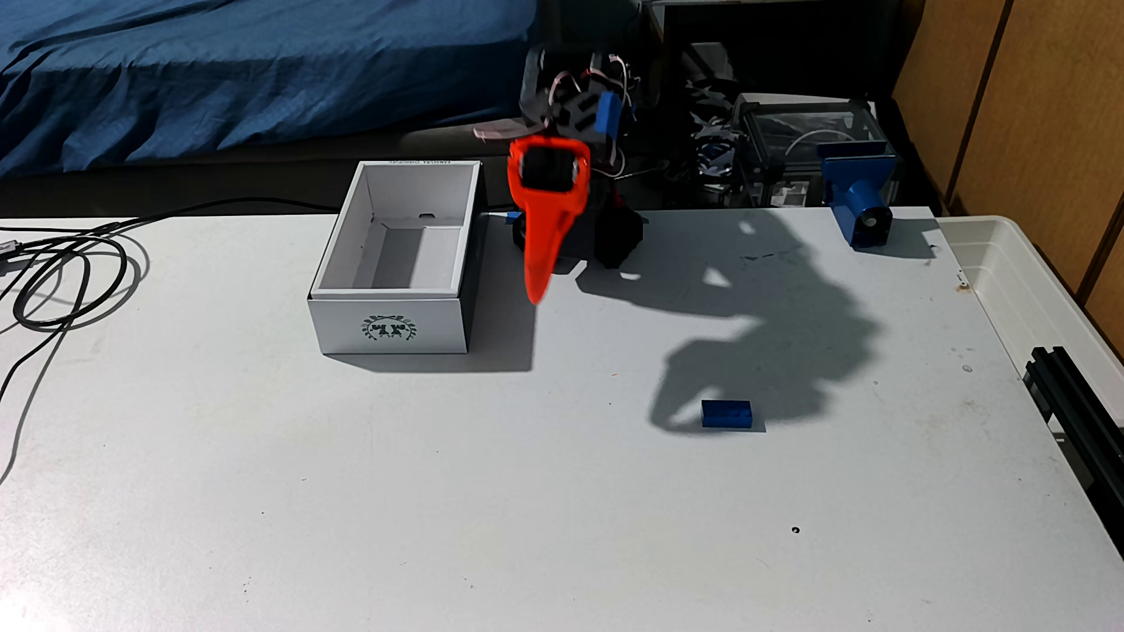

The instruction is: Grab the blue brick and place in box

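The blue brick [725, 414] lies flat on the white table, right of centre, at the edge of the arm's shadow. The box [340, 328] stands open at the back left of centre, with its emblem side facing the camera and nothing inside. My gripper [538, 295] hangs just right of the box, well above the table. Its orange finger [541, 243] points down and is blurred. The other finger is hidden behind it, so the jaws' spacing cannot be made out. Nothing shows in the gripper. The brick is far to its front right.
A blue printed clamp part [860, 200] sits at the table's back right edge. A translucent tub [1034, 285] and a black rail [1076, 395] line the right side. Black cables [61, 273] loop at the far left.
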You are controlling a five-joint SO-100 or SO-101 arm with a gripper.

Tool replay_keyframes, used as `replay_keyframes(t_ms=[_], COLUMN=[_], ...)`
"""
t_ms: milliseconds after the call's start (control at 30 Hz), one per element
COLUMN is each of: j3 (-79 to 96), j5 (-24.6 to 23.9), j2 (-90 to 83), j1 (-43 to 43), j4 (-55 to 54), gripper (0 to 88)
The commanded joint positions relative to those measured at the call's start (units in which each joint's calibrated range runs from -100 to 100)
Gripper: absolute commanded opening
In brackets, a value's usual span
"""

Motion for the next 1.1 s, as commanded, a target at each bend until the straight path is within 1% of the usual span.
replay_keyframes(t_ms=[0, 267, 367, 733, 800, 900, 1067], j3=[-7.1, -22.1, -26.3, -53.1, -57.1, -61.1, -61.7], j5=[1.1, 1.6, 2.1, 1.5, 1.5, 1.4, 1.3], j2=[-0.8, -0.7, 2.4, 34.8, 40.7, 48.4, 57.5], j1=[2.6, 4.2, 4.1, 3.6, 2.0, -0.3, -4.4], j4=[2.1, 8.6, 10.1, 18.2, 20.3, 23.3, 23.6], gripper=[0.6, 0.6, 0.6, 0.6, 0.6, 0.6, 0.6])
